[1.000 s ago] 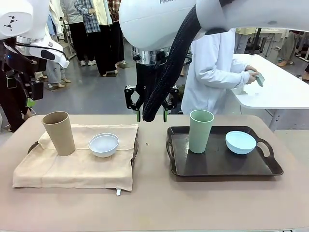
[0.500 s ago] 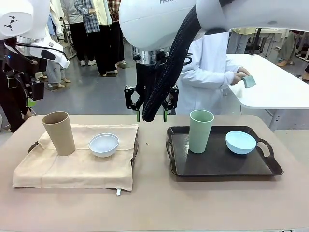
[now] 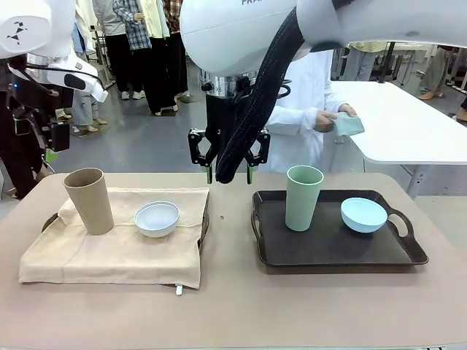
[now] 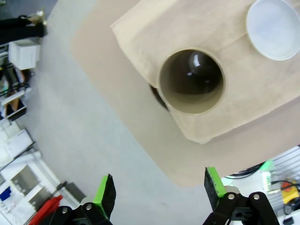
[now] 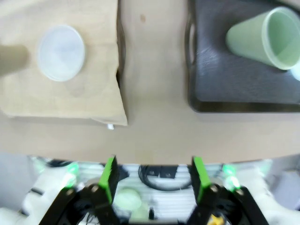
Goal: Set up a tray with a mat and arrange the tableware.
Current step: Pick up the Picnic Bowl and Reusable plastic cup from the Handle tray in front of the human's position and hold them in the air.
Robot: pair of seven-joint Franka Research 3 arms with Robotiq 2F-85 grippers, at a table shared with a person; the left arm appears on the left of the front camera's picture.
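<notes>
Front: tan cup (image 3: 89, 200) and white bowl (image 3: 156, 218) on mat (image 3: 117, 255), desk (image 3: 233, 306) left; green cup (image 3: 303, 197) and blue bowl (image 3: 363, 214) in bare tray (image 3: 328, 255), right; right jaws open, empty, above far edge. Left wrist: left jaws wide, empty, off to the side of tan cup. Right wrist: jaws apart, nothing between. Cups likely light, stiff, slick, tippy: pinch rim wall.

The beige mat (image 3: 109, 255) looks like soft matt cloth, the dark tray (image 3: 328, 248) smooth, probably plastic, with a slight sheen.

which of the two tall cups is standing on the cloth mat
The tan tall plastic cup, on the beige cloth mat; the pale green plastic cup stands on the bare black tray.
</notes>
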